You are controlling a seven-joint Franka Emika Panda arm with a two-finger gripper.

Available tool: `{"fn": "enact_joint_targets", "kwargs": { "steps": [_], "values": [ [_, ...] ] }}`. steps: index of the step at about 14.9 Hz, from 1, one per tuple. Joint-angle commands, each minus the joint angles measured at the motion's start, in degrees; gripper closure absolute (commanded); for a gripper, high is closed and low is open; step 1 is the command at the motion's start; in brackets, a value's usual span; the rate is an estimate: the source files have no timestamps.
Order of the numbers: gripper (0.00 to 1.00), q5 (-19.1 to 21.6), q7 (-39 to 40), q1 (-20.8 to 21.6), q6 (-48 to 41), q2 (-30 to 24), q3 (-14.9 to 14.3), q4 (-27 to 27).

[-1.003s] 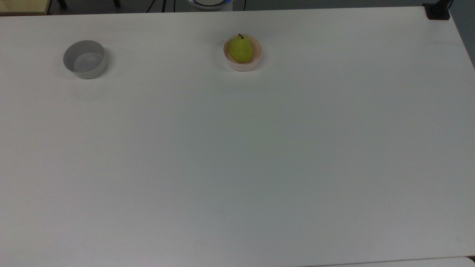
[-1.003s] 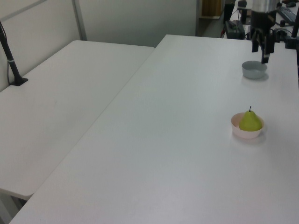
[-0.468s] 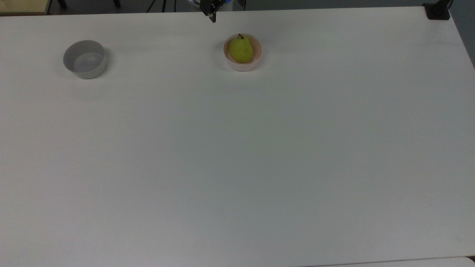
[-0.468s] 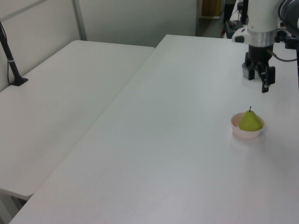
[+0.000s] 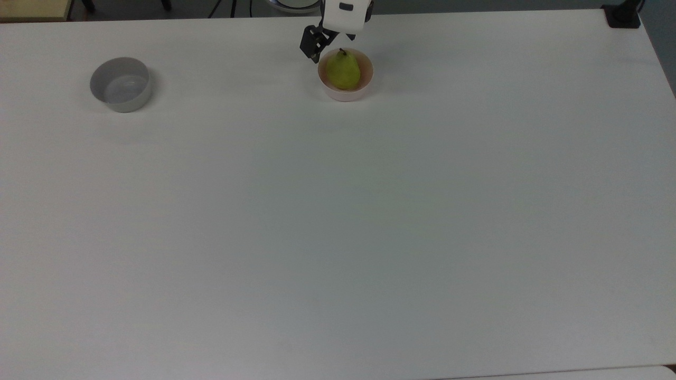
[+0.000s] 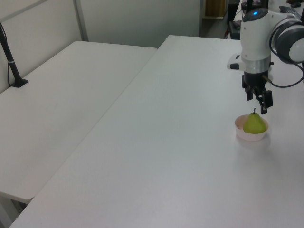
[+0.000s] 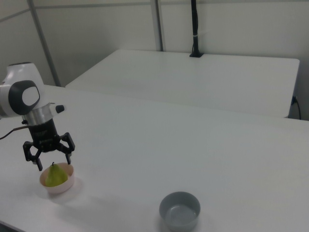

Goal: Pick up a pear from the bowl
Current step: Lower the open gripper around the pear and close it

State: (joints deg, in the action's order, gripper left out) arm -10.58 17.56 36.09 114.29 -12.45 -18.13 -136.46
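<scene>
A yellow-green pear [image 5: 343, 71] with a dark stem sits upright in the pale pink bowl [image 5: 346, 96], near the table's top edge in the top view. My gripper [image 5: 332, 39] hangs just above the pear, pointing down and open. In the right view the gripper [image 7: 50, 162] has its two black fingers spread on either side of the stem, just over the pear [image 7: 56, 176] and the bowl [image 7: 60, 188], holding nothing. In the left view the gripper [image 6: 257, 102] has its fingertips level with the top of the pear [image 6: 255, 124] in the bowl [image 6: 249, 136].
A grey bowl [image 5: 121, 84] stands empty far toward the top view's left, and low in the right view as the grey bowl [image 7: 180, 211]. The white table [image 5: 338, 221] is wide and bare. A second table with a black pole [image 7: 194, 29] lies beyond.
The arm has come in from the table's far edge and dropped down, from higher up to just above the pear. The pear and both bowls have not moved.
</scene>
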Motion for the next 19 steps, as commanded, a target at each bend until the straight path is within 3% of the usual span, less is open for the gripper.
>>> {"fn": "enact_joint_targets", "kwargs": {
  "steps": [1,8,10,13,15,19],
  "values": [
    [0.0,-1.99,0.28,2.23,5.05,0.58,-1.03,-3.8],
    [0.05,-2.16,0.28,3.73,7.96,4.45,-1.03,-4.25],
    [0.16,-2.16,0.46,3.73,8.58,4.89,-1.03,-4.16],
    [0.52,-2.25,0.9,3.73,8.93,5.42,-1.03,-4.16],
    [0.7,-2.25,1.86,3.55,8.93,5.42,-1.03,-4.16],
    [0.74,-2.25,1.95,3.46,8.06,3.93,-1.12,-3.81]
  ]
}}
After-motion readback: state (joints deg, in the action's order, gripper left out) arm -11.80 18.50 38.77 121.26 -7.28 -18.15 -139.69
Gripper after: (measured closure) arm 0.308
